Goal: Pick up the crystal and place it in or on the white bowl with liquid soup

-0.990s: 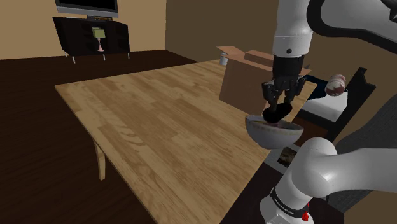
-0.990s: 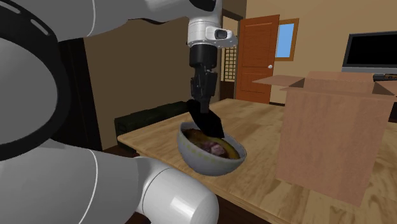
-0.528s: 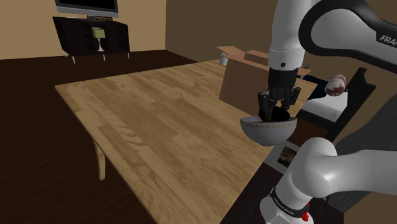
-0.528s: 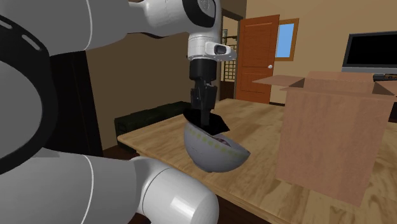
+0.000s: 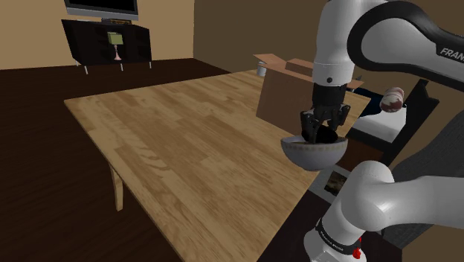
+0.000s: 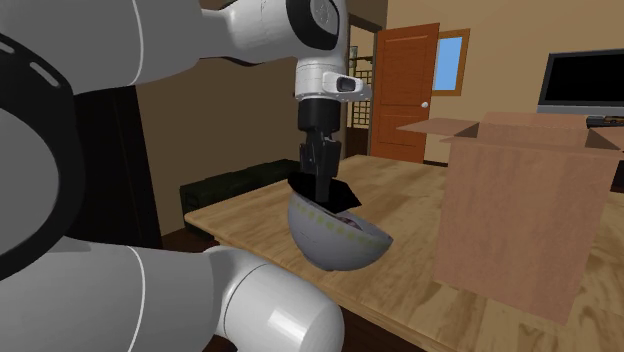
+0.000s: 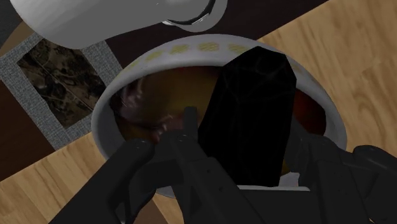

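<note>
The white bowl (image 5: 315, 153) of brown soup stands tipped at the table's corner close to the stand. My gripper (image 5: 322, 128) reaches straight down into it. In the wrist view the black, faceted crystal (image 7: 251, 114) stands slanted between my fingers, over the soup and inside the rim of the bowl (image 7: 191, 49). My gripper (image 7: 248, 137) is shut on the crystal, one finger (image 7: 189, 124) lying along its edge. From the second exterior view, the crystal (image 6: 338, 192) pokes over the grey bowl (image 6: 335, 240) beneath the gripper (image 6: 320, 182).
An open cardboard box (image 5: 286, 93) stands on the wooden table (image 5: 186, 141) just behind the bowl. My own white arm link (image 5: 372, 201) curves close below the bowl. A patterned mat (image 7: 54, 76) lies on the dark floor past the table edge.
The gripper came down with the crystal into the bowl, and the bowl tipped so that its inside faces away from both cameras. Over the last half second the gripper sank slightly further.
</note>
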`<action>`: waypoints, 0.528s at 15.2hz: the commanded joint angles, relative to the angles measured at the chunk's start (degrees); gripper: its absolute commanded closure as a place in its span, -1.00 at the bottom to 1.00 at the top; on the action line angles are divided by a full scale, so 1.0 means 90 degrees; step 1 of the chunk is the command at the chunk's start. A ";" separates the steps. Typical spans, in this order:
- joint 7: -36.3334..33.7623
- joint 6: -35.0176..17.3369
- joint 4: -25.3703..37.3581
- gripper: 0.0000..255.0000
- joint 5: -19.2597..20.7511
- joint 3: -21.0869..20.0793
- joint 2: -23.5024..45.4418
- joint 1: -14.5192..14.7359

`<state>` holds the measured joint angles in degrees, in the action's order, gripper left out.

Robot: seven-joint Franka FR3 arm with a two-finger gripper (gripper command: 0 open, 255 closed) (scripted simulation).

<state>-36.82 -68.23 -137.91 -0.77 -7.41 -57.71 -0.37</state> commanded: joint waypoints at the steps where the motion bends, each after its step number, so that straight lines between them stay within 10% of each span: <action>1: 0.0002 0.0006 -0.0032 1.00 0.0002 0.0001 0.0013 -0.0002; 2: 0.0002 0.0008 -0.0041 -1.00 0.0001 0.0002 0.0002 0.0000; 8: -0.0004 0.0138 0.0255 -1.00 0.0006 -0.0005 0.0168 -0.0018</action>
<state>-36.82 -67.66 -137.03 -0.71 -7.41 -56.95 -0.46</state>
